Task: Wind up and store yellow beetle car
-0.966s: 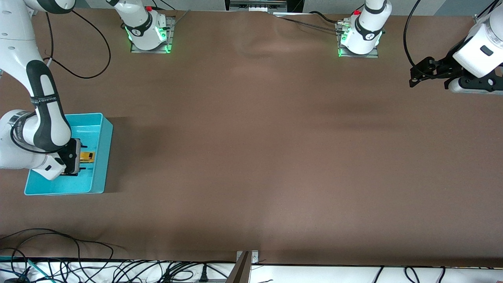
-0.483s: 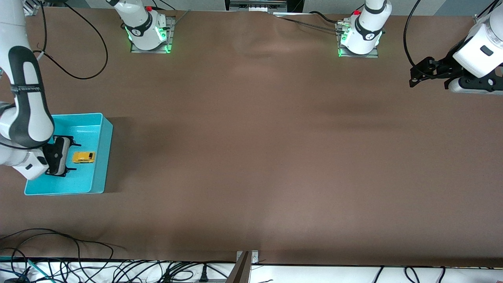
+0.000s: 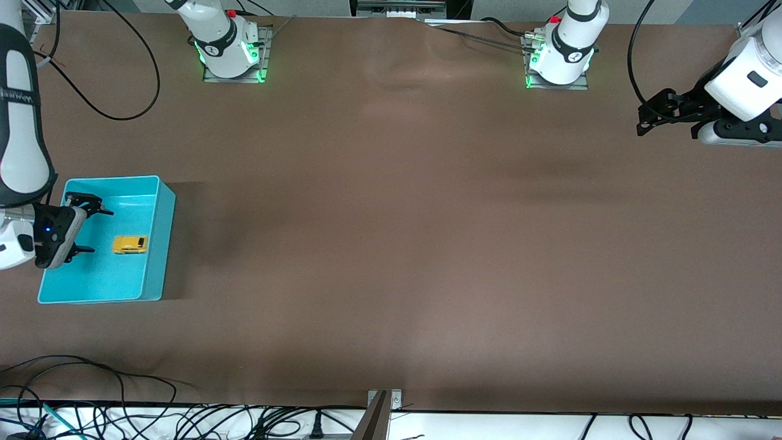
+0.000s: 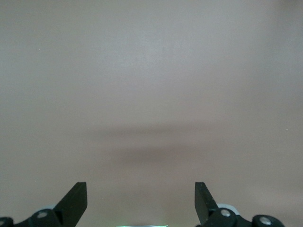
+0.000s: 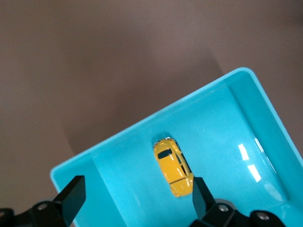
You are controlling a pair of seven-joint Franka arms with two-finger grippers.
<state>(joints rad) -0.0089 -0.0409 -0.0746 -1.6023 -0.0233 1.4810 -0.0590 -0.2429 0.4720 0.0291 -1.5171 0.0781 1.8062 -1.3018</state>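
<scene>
The yellow beetle car (image 3: 129, 244) lies on the floor of the turquoise bin (image 3: 156, 269) at the right arm's end of the table. It also shows in the right wrist view (image 5: 173, 167), inside the bin (image 5: 227, 127). My right gripper (image 3: 91, 231) is open and empty, raised over the bin beside the car; in its wrist view (image 5: 138, 198) the black fingertips (image 5: 75, 191) stand wide apart. My left gripper (image 3: 646, 118) is open and empty, waiting over bare table at the left arm's end; its wrist view (image 4: 141, 201) shows only brown table.
The brown table (image 3: 397, 232) spreads wide between the two arms. Both arm bases (image 3: 229, 52) stand along the table's edge farthest from the front camera. Cables (image 3: 122, 415) lie along the edge nearest that camera.
My right gripper has lifted away from the car and drawn back toward the right arm's end of the bin. The car stays in the bin. The left arm has not moved.
</scene>
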